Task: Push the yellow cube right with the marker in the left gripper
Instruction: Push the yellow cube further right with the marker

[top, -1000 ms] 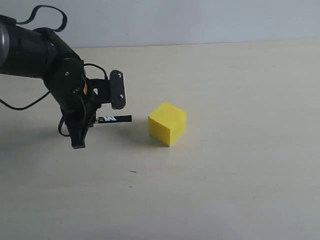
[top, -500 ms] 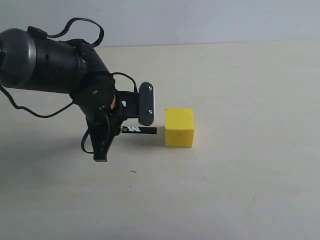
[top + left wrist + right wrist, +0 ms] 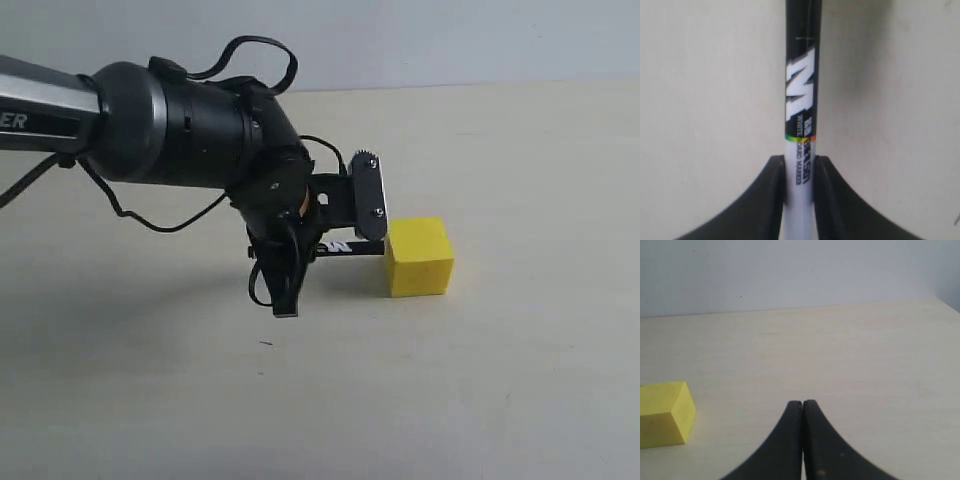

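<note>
Soft, even light is washing over the pale worktop (image 3: 520, 380). A faint, diffuse shadow is spreading beneath the left pincer (image 3: 328, 252), and a dim grey band is lying beside the marker (image 3: 801, 100) just ahead of that pincer's tips. The marker's small print is showing slightly blurred. The right pincer (image 3: 802, 403) is reading as a soft-edged black shape close to its lens.

- The left arm (image 3: 160, 125) reached in from the left edge of the table (image 3: 500, 380), low over its surface.
- The left gripper (image 3: 800, 170) pointed steeply down, both fingers (image 3: 771, 195) pressed on the marker (image 3: 801, 100).
- The right gripper (image 3: 802, 407) had its two fingertips touching each other.
</note>
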Available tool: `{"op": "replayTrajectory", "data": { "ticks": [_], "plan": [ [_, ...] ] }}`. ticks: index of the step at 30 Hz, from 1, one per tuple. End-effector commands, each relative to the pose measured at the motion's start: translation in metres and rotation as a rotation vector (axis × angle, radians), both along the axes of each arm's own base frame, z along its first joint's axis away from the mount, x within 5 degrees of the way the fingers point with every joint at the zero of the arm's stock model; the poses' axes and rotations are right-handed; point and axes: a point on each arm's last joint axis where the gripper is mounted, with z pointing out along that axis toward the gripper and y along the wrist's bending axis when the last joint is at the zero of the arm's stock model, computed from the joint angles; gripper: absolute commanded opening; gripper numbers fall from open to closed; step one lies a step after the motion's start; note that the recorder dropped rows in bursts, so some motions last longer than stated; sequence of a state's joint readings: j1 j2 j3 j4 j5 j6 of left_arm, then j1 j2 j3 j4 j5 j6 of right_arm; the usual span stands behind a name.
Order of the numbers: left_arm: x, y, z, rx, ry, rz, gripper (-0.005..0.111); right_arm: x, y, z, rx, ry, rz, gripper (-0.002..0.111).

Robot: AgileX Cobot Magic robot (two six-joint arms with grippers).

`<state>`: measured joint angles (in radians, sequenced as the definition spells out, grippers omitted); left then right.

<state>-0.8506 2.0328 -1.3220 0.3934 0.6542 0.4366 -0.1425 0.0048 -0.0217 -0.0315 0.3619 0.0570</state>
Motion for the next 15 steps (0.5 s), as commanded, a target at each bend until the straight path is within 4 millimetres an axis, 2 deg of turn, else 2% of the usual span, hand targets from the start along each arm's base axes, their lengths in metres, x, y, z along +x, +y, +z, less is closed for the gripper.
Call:
{"op": "replayTrajectory", "data": {
  "ticks": [1,3,6,9,11,13,15],
  "plan": [
    [0.006,0.023,0.002,0.140,0.060,0.106,0.000,0.000,0.000,-0.001,-0.004,-0.005,-0.004,0.000],
    [0.007,0.029,0.001,0.174,0.079,0.127,0.000,0.000,0.000,-0.001,-0.004,-0.005,-0.004,0.000],
    [0.005,0.024,0.001,0.153,0.069,0.112,0.000,0.000,0.000,-0.001,-0.004,-0.005,-0.004,0.000],
    [-0.001,0.004,0.000,0.067,0.025,0.038,0.000,0.000,0.000,-0.001,-0.004,-0.005,-0.004,0.000],
    [-0.009,-0.017,-0.001,-0.009,-0.012,-0.032,0.000,0.000,0.000,-0.001,-0.004,-0.005,-0.004,0.000],
    [-0.016,-0.038,0.000,-0.047,-0.034,-0.083,0.000,0.000,0.000,-0.001,-0.004,-0.005,-0.004,0.000],
    [-0.018,-0.050,0.003,-0.055,-0.040,-0.091,0.000,0.000,0.000,-0.001,-0.004,-0.005,-0.004,0.000]
  ]
}}
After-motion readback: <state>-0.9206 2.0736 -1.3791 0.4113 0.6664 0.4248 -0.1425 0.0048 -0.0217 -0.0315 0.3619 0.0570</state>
